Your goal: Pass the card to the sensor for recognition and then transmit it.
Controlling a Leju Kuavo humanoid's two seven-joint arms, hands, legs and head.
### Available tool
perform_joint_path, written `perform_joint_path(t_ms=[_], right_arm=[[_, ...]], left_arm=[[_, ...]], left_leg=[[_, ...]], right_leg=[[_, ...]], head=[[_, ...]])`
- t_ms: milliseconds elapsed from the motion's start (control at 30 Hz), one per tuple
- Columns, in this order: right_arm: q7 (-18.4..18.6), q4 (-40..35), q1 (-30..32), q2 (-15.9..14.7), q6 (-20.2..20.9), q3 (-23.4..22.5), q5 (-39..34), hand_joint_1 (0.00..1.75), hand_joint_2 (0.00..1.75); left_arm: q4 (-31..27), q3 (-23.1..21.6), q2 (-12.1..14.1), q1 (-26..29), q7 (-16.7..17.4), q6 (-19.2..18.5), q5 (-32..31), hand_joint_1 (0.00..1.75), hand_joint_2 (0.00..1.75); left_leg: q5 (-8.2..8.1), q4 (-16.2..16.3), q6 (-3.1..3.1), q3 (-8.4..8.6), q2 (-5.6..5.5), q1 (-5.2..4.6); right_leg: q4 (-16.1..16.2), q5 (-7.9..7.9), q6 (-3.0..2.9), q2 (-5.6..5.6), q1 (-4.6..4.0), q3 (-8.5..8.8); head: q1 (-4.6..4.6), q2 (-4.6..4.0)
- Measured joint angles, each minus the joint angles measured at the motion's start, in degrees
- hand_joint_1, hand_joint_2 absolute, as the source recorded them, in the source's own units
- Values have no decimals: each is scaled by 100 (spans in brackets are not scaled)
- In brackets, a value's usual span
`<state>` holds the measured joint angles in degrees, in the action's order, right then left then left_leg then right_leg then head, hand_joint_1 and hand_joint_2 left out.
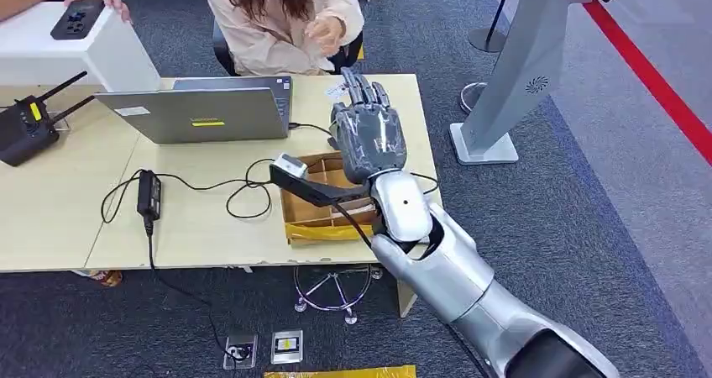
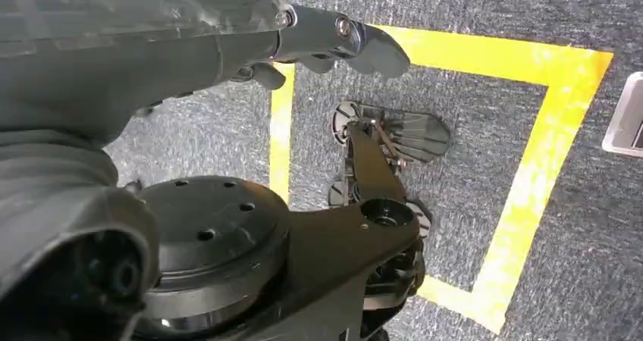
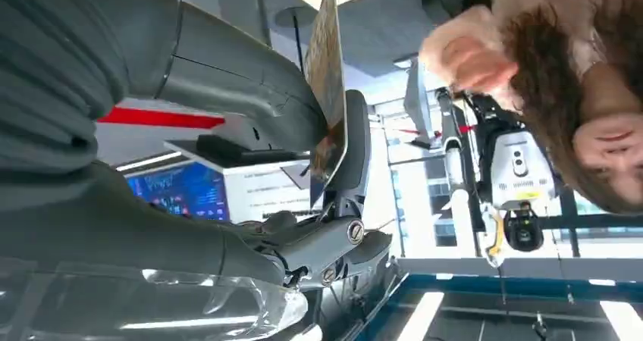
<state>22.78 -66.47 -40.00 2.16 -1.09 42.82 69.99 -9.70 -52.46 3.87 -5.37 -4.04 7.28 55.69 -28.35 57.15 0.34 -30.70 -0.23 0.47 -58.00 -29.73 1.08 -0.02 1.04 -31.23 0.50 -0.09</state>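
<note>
Right hand (image 1: 369, 130) is raised over the bench (image 1: 59, 210), fingers up, w/ the card (image 3: 327, 91) pinched edge-on between thumb and fingers. Person's hand (image 1: 323, 34) waits just beyond. Looks like the handover step; next move likely calls for reaching fwd and letting go. Left hand (image 2: 334, 42) hangs by the floor, holding nothing.

card (image 3: 327, 91) face edge-on and unreadable, person (image 1: 285, 17) cut off at frame top

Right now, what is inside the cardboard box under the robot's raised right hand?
The cardboard box shows cardboard dividers forming compartments. The right hand, holding a card, and its wrist cover part of the box, so I cannot tell all that lies in the compartments.
</note>
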Motion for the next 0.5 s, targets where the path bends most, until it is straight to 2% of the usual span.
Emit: perform_joint_path(t_ms=[200, 333, 500], right_arm=[[-319, 670, -520, 48, -26, 63, -779, 175, 175], [-263, 1206, -847, 50, 9, 87, -853, 175, 175], [-6, 1627, -1073, 35, 254, 94, -847, 175, 175]], left_arm=[[0, -9, 0, -6, -61, -4, -64, 0, 0], [0, -57, -11, -25, -83, -4, -116, 0, 0], [0, -103, -31, -74, -83, -9, -179, 0, 0]], left_leg=[[1, 0, -1, 0, -2, 0], [2, 1, -1, -1, -7, 0], [1, 2, 0, -1, -6, 0]], right_leg=[[0, 0, 0, -3, 0, 0], [0, 0, 0, -6, 0, 0], [0, 0, 0, -2, 0, -2]], head=[[0, 0], [-2, 0], [0, 0]])
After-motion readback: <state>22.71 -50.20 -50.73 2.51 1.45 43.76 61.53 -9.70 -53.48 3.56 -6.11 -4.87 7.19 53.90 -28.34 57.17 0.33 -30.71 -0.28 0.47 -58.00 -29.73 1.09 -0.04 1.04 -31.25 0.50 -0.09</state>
